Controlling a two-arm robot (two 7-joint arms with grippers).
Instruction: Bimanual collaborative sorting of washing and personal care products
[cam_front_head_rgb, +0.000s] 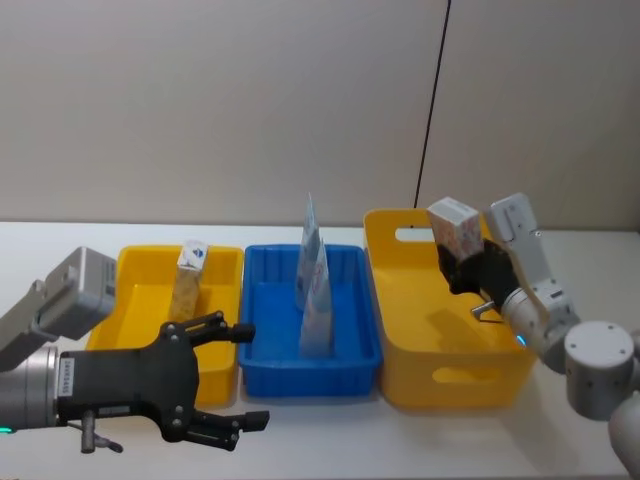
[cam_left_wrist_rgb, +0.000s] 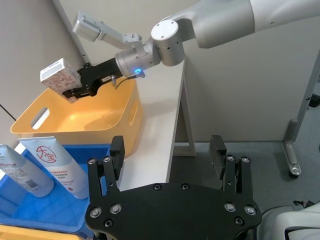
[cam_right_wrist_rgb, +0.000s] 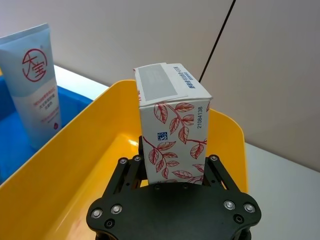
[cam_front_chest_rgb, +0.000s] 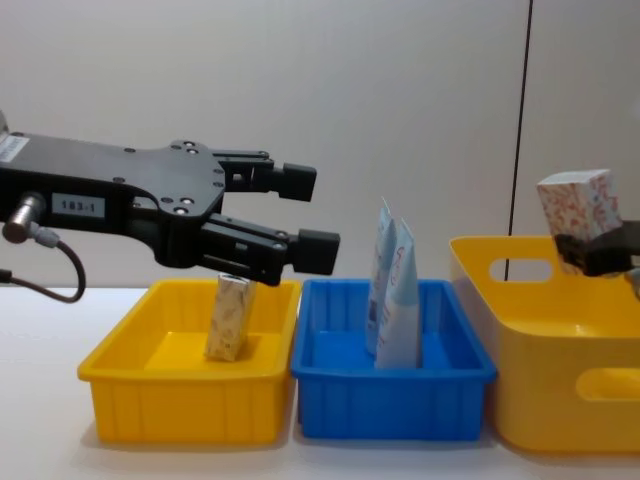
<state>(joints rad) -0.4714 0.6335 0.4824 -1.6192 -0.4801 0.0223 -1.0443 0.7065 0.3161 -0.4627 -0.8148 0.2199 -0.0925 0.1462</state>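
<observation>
Left claw (cam_front_head_rgb: 250, 378) spread — right claw (cam_right_wrist_rgb: 175, 165) clamps floral carton (cam_right_wrist_rgb: 172, 130) over large yellow bin (cam_front_head_rgb: 415, 395), seemingly clear

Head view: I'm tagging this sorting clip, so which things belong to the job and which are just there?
Job: floral carton, held over the tall yellow bin by the right gripper, jaws shut; beige carton; two tubes; left gripper, jaws open, in front of the low yellow bin; both yellow bins, blue bin.
Just there: table, wall cable.

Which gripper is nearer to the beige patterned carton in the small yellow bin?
Left. The left gripper hovers near the beige patterned carton; the right gripper holds a white red-leaf carton over the large yellow plastic bin.
</observation>
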